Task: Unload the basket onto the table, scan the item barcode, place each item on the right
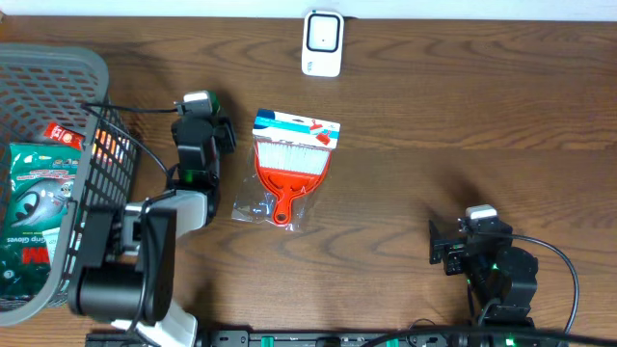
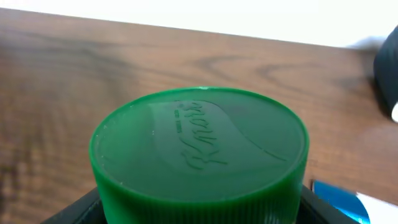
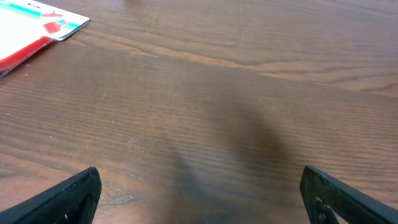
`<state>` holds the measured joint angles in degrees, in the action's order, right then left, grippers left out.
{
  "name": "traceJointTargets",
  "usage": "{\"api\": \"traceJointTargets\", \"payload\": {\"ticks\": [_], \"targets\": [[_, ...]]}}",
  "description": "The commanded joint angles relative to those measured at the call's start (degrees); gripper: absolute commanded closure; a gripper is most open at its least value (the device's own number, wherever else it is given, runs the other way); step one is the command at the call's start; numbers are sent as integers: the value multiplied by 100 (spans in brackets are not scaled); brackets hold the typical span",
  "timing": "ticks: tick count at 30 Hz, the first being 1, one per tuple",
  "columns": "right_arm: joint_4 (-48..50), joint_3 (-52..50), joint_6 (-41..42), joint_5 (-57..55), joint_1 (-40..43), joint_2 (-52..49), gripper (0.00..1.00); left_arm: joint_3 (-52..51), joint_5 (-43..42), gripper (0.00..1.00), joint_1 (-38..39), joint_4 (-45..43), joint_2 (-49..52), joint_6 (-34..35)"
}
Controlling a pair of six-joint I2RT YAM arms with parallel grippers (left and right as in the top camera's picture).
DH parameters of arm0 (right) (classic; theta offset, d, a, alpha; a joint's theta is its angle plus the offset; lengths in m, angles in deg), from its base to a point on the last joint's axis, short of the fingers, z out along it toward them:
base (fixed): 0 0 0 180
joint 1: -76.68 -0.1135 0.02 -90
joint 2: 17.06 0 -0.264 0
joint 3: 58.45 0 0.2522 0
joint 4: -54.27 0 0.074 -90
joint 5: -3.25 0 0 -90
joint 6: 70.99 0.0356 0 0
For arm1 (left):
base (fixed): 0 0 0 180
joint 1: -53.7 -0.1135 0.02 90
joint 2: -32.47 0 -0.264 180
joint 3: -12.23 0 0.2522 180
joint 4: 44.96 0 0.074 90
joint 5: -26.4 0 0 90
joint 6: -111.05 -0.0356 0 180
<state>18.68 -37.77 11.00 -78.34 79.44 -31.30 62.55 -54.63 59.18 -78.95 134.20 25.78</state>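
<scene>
Only a green ribbed plastic lid [image 2: 199, 149] with embossed lettering is seen; the item's body below is hidden, so its long axis cannot be told. The lid is clamped by the left gripper [image 1: 199, 114], between a grey plastic basket [image 1: 58, 67] holding a green packet [image 1: 29, 207] and a red dustpan pack [image 1: 289, 164]. The right gripper [image 3: 199, 196] is spread wide and empty.
</scene>
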Motion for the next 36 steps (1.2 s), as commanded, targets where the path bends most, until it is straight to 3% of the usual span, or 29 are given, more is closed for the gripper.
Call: {"api": "traceJointTargets", "payload": {"ticks": [1,15,19,23,31,32,36], "targets": [[-11,-35,20,-155,15,-2,1,42,76,91,7,-302,245,59],[-24,-35,17,-304,15,-11,1,42,72,91,7,-468,1482,278],[-22,-35,20,-391,15,-168,1,42,66,91,9,-415,1561,358],[116,-35,20,-450,15,-400,1,39,-129,83,9,-271,1561,378],[409,-35,-46,-450,15,-754,1,39,-404,83,9,365,1561,444],[431,-35,-44,-450,15,-785,1,39,-404,76,9,404,1561,442],[490,-35,-44,-450,15,-835,1,39,-404,67,7,385,1561,439]]}}
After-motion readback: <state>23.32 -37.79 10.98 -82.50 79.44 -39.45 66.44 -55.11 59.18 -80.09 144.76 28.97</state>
